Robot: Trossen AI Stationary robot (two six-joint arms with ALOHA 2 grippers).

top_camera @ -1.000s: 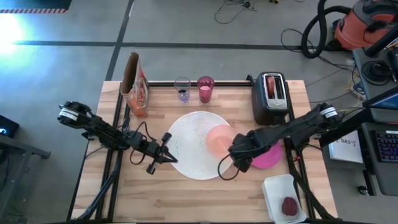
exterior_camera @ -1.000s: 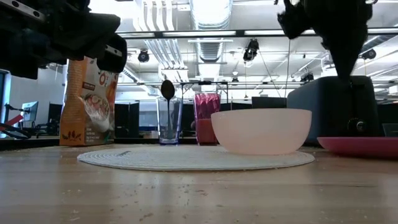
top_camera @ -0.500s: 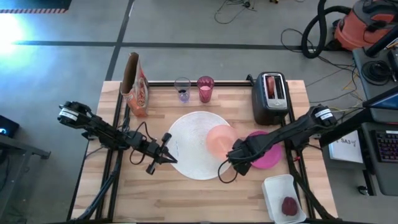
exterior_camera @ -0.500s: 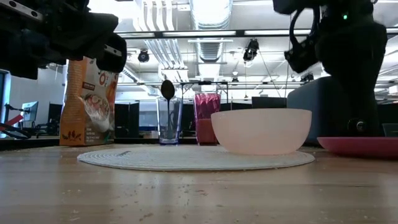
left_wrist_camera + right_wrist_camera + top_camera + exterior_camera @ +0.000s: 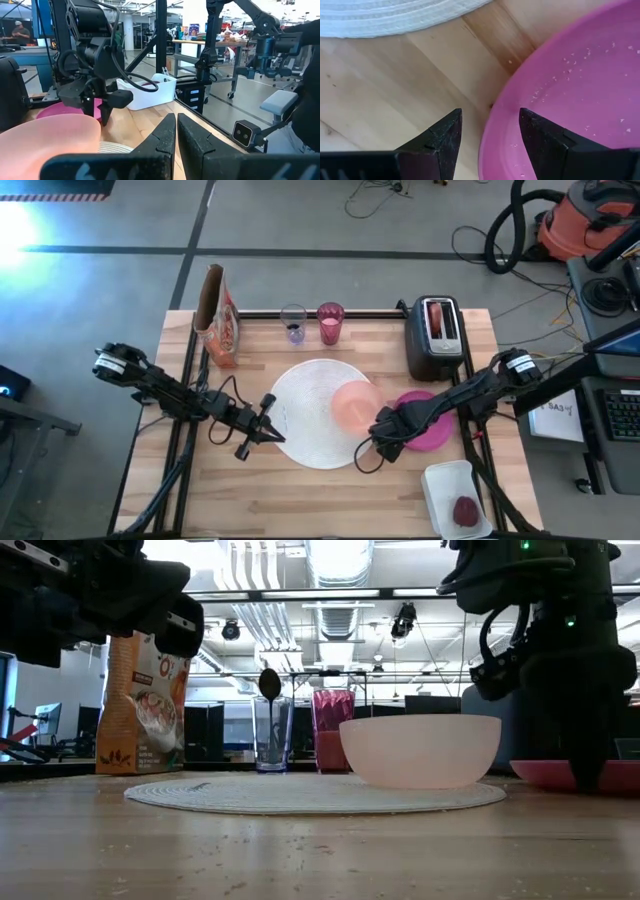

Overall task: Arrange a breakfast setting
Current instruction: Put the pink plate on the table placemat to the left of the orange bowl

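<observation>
Reaching low over the table (image 5: 330,490), the right gripper (image 5: 385,438) hangs at the near-left rim of the magenta plate (image 5: 432,432), its two fingers (image 5: 442,137) spread apart with the plate's edge in the gap between them; whether they touch the plate cannot be told. The plate lies flat on the wood just right of the big white round disc (image 5: 305,410), and the translucent pink bowl (image 5: 355,405) sits on the disc's right part, beside the plate. From table height the bowl (image 5: 420,750) stands upright on the disc (image 5: 250,792), with the plate (image 5: 545,773) showing as a thin red rim to its right. At the far edge a clear glass (image 5: 293,322) holds a dark spoon (image 5: 270,690) upright, and the pink tumbler (image 5: 330,322) stands just right of it. A cereal bag (image 5: 219,315) stands at the far left, and a dark toaster (image 5: 438,338) at the far right carries the round toasted bread (image 5: 438,313) in its slot. The small dark-red fruit (image 5: 466,511) rests in a white tray (image 5: 440,480) at the near right corner. The left gripper (image 5: 272,432) waits at the disc's left edge, its fingers (image 5: 162,135) pressed together on nothing.
</observation>
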